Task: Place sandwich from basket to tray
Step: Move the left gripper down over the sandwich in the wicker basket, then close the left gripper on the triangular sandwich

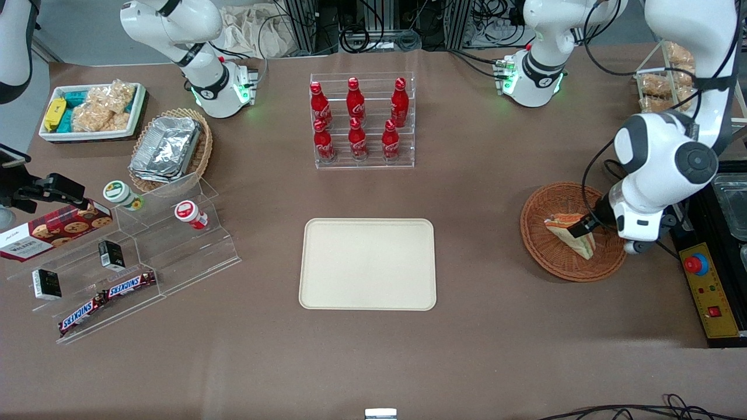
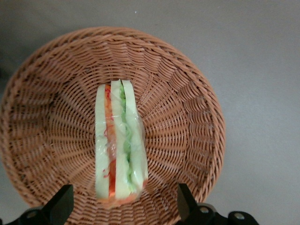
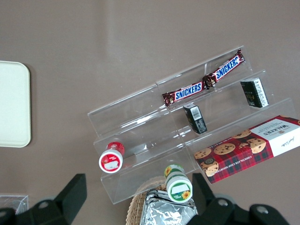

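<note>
The sandwich (image 1: 575, 238), a wedge of white bread with orange and green layers in clear wrap, lies in the round reddish-brown wicker basket (image 1: 540, 248) toward the working arm's end of the table. My left gripper (image 1: 583, 225) hangs over the basket, still well above the sandwich. In the left wrist view the gripper (image 2: 124, 194) is open: its two black fingers stand wide on either side of the sandwich (image 2: 119, 140), apart from it, above the basket (image 2: 187, 117). The cream rectangular tray (image 1: 367, 263) lies empty at the table's middle.
A clear rack of red bottles (image 1: 362, 119) stands farther from the front camera than the tray. A control box with a red button (image 1: 703, 286) sits beside the basket. A clear stepped shelf with snacks (image 1: 128, 262), a tan basket with foil containers (image 1: 169, 149) and a white snack bin (image 1: 93, 111) lie toward the parked arm's end.
</note>
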Tool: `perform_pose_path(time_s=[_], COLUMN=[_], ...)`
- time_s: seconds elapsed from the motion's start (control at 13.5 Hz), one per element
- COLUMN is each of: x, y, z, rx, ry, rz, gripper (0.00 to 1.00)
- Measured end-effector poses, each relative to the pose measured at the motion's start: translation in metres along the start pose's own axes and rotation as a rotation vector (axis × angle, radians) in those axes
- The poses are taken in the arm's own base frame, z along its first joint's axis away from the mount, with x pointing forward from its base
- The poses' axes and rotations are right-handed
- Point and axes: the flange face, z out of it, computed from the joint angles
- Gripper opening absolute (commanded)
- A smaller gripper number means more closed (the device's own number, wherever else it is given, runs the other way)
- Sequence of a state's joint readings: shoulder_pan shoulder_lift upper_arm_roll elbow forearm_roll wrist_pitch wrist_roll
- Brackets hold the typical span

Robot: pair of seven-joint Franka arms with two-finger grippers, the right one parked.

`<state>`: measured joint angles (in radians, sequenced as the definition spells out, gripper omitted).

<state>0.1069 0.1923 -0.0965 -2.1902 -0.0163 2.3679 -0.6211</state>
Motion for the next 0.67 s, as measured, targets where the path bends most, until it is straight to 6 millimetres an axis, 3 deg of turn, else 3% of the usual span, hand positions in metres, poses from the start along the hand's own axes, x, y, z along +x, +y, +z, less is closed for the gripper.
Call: perform_pose_path(time_s=[0.22, 0.44, 0.52, 0.67], x=[0.003, 0.002, 0.003, 0.004], y=[0.001, 0.000, 0.000, 0.000], z=[0.027, 0.041, 0.044, 0.053], rx=[0.002, 0.010, 0.009, 0.010], ry=[-0.010, -0.026, -0.025, -0.027], rz=[-0.018, -0.024, -0.027, -0.032], gripper=[0.99, 0.98, 0.79, 0.09])
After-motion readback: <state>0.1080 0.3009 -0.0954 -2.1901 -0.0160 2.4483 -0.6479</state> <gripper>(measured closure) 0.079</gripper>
